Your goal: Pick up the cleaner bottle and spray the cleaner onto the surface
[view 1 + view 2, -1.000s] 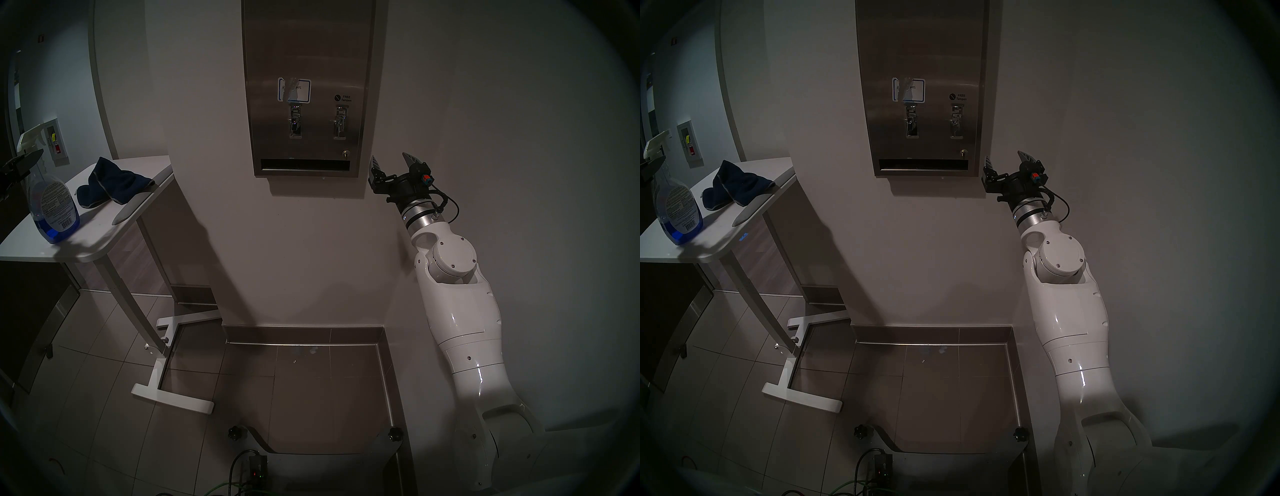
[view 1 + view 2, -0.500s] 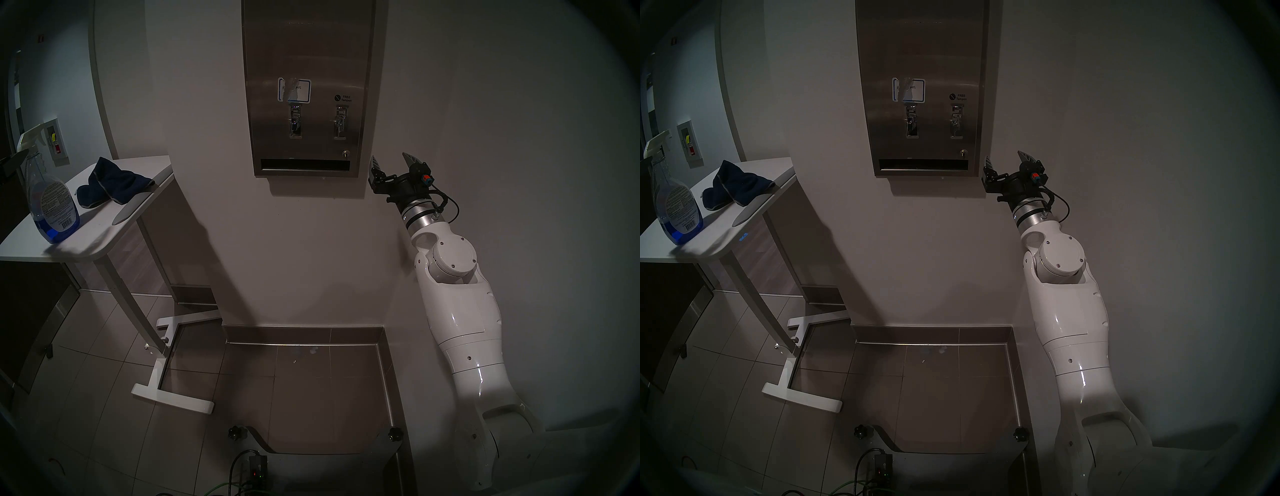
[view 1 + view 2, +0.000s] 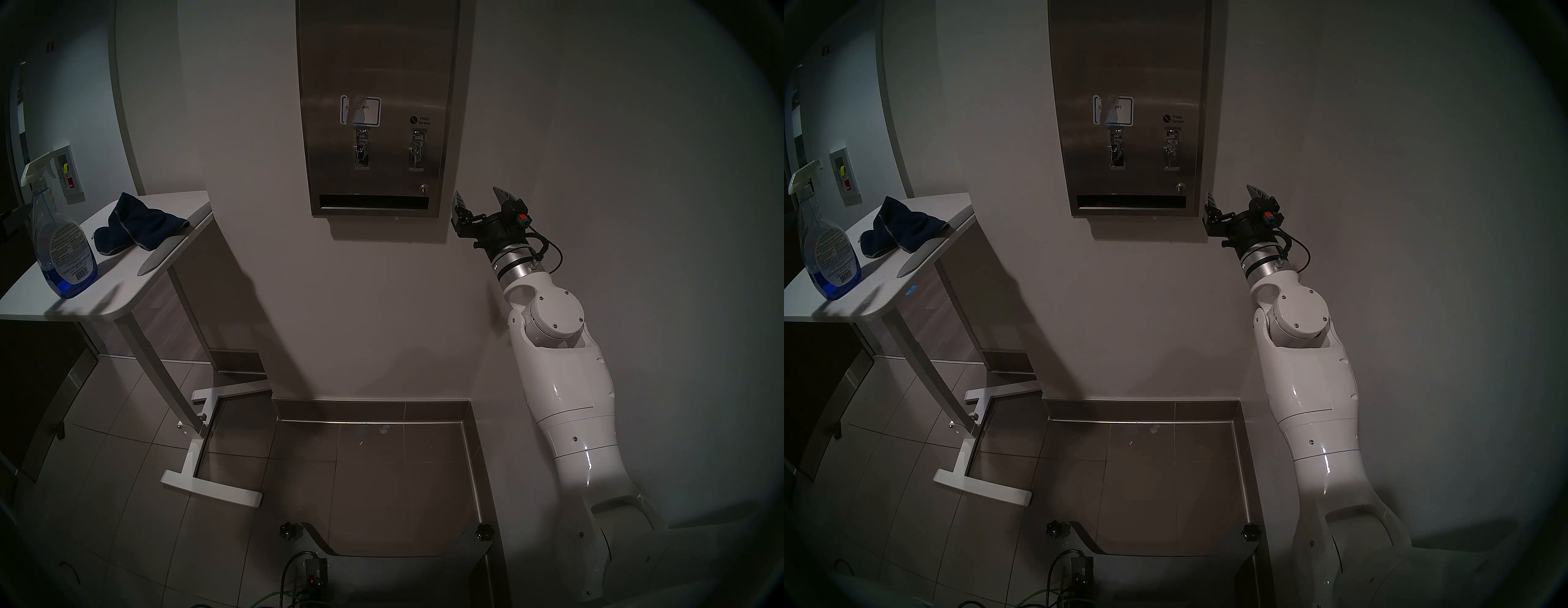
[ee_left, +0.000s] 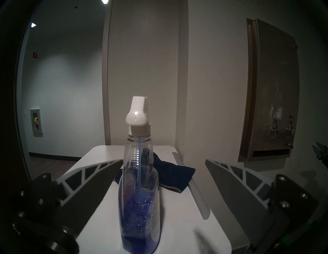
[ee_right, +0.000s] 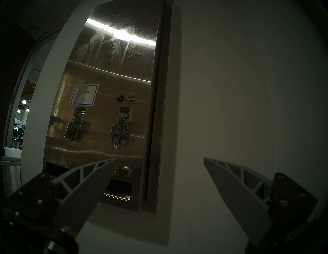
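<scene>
Withdrawn off-view, left gripper (image 4: 164, 162) gapes behind the cleaner bottle (image 3: 59, 237); right gripper (image 3: 481, 196) gapes beside the surface (image 3: 377, 63).

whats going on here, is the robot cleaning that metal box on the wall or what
Nothing is held right now. The spray bottle, part full of blue cleaner, stands upright on the white table beside a dark cloth. The left gripper is open with the bottle in front of it, slightly toward its left finger. The right gripper hangs open beside the steel wall dispenser, touching nothing.
</scene>
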You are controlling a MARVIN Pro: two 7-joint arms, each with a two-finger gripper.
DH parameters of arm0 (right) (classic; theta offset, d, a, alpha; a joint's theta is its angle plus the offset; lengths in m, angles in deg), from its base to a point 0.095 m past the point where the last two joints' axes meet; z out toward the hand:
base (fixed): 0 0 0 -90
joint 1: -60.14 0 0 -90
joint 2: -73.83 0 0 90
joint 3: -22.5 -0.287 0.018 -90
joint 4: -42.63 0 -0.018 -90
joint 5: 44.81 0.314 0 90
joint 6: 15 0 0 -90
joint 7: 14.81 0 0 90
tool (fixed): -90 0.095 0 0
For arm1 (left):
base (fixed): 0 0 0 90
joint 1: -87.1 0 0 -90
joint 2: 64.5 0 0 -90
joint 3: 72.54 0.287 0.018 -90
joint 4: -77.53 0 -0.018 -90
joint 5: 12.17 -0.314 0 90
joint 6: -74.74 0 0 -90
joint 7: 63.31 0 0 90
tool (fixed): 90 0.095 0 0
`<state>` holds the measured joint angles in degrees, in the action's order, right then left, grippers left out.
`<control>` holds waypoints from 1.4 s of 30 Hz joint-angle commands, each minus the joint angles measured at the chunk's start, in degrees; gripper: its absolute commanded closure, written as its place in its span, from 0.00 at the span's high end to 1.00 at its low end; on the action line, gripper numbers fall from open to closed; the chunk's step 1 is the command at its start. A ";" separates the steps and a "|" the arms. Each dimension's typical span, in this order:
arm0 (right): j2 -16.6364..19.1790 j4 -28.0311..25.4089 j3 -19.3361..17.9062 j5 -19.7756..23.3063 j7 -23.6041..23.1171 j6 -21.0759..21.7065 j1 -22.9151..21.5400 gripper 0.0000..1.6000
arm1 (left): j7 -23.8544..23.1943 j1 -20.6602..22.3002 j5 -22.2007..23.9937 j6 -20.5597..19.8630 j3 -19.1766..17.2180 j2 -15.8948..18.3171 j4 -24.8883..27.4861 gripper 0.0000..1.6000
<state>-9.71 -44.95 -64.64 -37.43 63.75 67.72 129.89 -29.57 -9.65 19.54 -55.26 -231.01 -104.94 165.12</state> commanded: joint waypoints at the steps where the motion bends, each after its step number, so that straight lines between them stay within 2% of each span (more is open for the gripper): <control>1: 0.08 -2.13 -0.13 -0.04 -0.05 -0.45 -1.73 1.00 | -0.04 1.22 -0.21 3.20 2.21 2.04 -3.65 1.00; 7: 0.10 -2.09 -0.11 -0.01 -0.04 -0.48 -1.74 1.00 | -0.30 2.15 -0.89 5.79 4.75 4.09 -7.39 1.00; 17: 0.12 -1.96 -0.08 0.05 -0.01 -0.53 -1.76 1.00 | 1.24 6.86 -0.05 8.49 9.18 7.31 -12.37 1.00; 34: 0.19 -1.97 -0.02 0.11 0.04 -0.54 -1.77 1.00 | 3.25 14.28 2.99 12.38 19.23 9.29 -17.49 1.00; 42: 0.22 -1.98 0.01 0.14 0.07 -0.54 -1.77 1.00 | 8.35 17.90 2.28 15.53 23.85 9.15 -19.17 1.00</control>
<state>-9.57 -44.90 -64.49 -37.24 63.87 67.72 129.89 -24.35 2.75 21.28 -42.78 -208.78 -97.96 146.16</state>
